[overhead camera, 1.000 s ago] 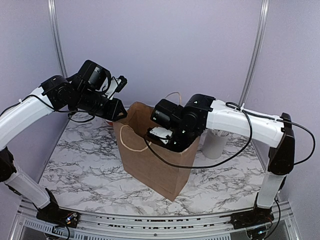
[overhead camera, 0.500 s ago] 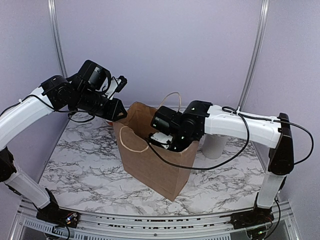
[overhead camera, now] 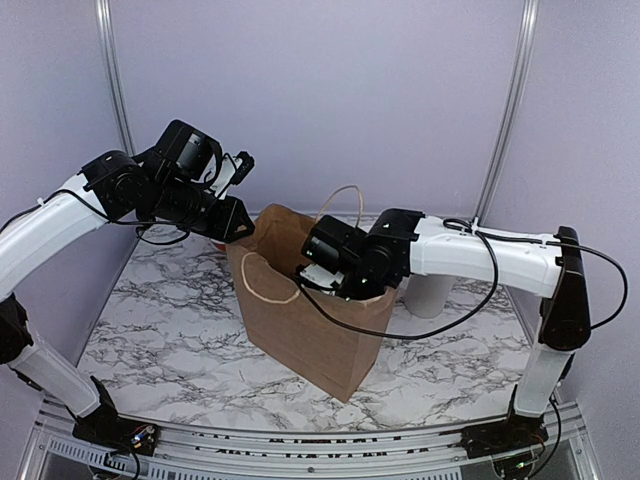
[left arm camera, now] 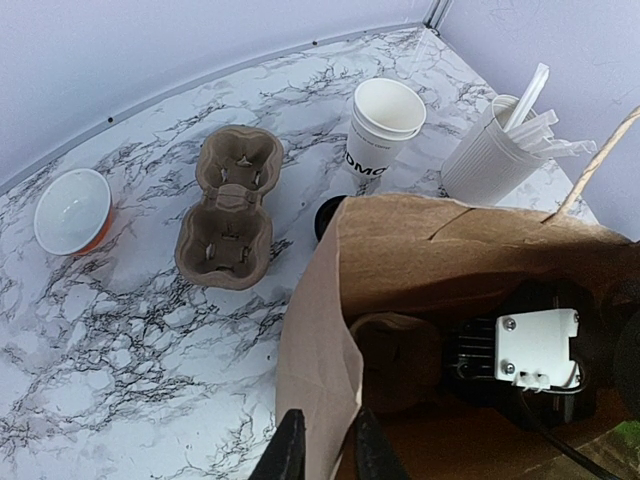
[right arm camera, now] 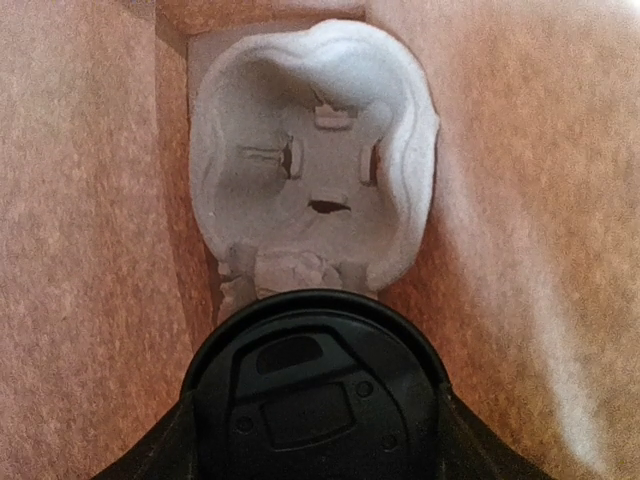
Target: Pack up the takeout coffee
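The takeout coffee shows only as its round black lid (right arm camera: pixel 315 385), filling the bottom of the right wrist view. My right gripper (right arm camera: pixel 315 455) is shut on it, with dark fingers on both sides, inside the brown paper bag (overhead camera: pixel 310 330). Below the lid, a pulp cup carrier (right arm camera: pixel 315 150) lies on the bag's floor; it also shows in the left wrist view (left arm camera: pixel 395 360). In the top view my right gripper (overhead camera: pixel 325 280) is down in the bag's mouth and the cup is hidden. My left gripper (left arm camera: pixel 322 455) is shut on the bag's rim (left arm camera: pixel 315 380), holding it at the back left corner (overhead camera: pixel 232 225).
On the marble table behind the bag are a second pulp carrier (left arm camera: pixel 228 205), an orange bowl (left arm camera: pixel 72 210), stacked lidless white cups (left arm camera: pixel 385 125), a loose black lid (left arm camera: pixel 326 212) and a ribbed white cylinder with utensils (left arm camera: pixel 495 150), which is also in the top view (overhead camera: pixel 432 290).
My right arm has sunk lower and reached deeper into the bag with the coffee. My left gripper has kept its hold on the rim without moving.
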Robot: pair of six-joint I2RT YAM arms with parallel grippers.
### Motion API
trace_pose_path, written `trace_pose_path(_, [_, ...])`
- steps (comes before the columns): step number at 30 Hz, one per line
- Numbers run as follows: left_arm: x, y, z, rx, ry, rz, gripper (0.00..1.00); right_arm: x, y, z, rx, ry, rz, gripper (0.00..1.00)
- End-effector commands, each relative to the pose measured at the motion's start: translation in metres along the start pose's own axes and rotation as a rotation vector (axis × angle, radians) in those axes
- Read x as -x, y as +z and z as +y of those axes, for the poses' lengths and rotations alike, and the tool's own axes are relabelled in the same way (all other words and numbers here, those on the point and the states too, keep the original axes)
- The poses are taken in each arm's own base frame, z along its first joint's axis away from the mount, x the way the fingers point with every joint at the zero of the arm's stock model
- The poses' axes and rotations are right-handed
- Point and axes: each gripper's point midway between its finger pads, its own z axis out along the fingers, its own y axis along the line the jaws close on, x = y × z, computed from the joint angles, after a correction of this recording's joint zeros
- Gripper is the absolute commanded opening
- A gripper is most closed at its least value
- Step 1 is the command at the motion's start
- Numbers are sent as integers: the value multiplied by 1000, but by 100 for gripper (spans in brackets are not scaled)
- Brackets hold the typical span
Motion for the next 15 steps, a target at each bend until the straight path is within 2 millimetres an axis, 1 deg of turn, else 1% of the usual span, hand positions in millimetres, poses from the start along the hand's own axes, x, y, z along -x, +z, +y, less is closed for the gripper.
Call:
trace_pose_path(1, [0,-3,2,3,-1,6,18,-27,26,2,8,17,116,50])
trace_pose_path(10, [0,-4,2,1,-2,4,18,-26,23,1,4,20,115,51])
trace_pose_path(12, [0,-3,1,-1,-2,6,18,-23,19,0,-2,23,107,51])
trace_pose_path(15, [0,-3,1,-1,1,6,18,-14,8,-1,-13,24,83,53])
